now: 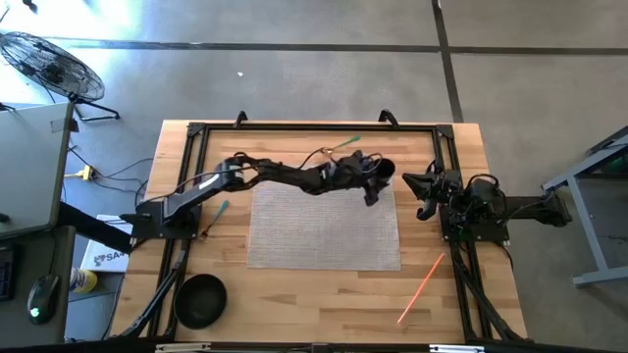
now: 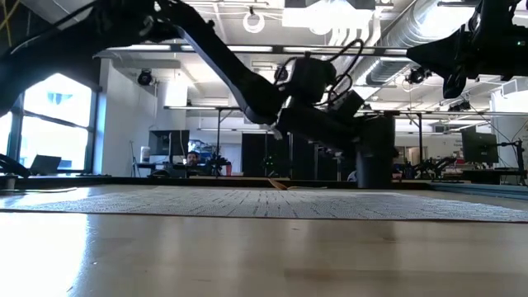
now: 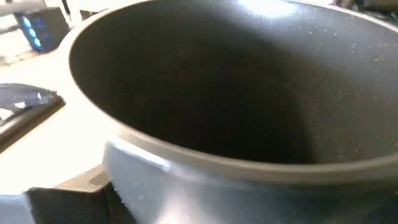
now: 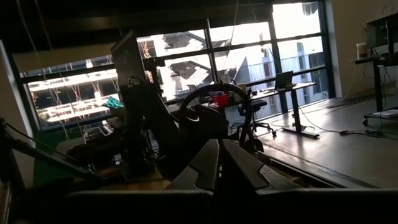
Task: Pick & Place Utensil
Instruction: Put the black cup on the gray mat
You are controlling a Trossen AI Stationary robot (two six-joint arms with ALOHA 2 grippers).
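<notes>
A dark round cup (image 1: 383, 170) stands at the far right corner of the grey mat (image 1: 324, 230); in the low view the cup (image 2: 375, 157) is a dark upright cylinder. My left gripper (image 1: 371, 184) reaches across the mat's far edge right up to it, jaws wide. The cup's rim and hollow (image 3: 205, 93) fill the left wrist view. A green utensil (image 1: 343, 145) lies by the far rail, a teal one (image 1: 222, 209) left of the mat, and an orange one (image 1: 422, 286) near the right front. My right gripper (image 4: 219, 155) waits shut at the table's right. My left gripper comes at the cup's side wall (image 3: 161, 186) nearly level from the table's left. The cup hides the fingertips in the wrist view, so I cannot tell whether they touch it.
A black bowl (image 1: 201, 300) sits at the near left corner. Black frame rails (image 1: 446, 147) run along the table's far and side edges. The right arm (image 1: 471, 204) lies folded by the right rail. The mat's middle and near half lie bare.
</notes>
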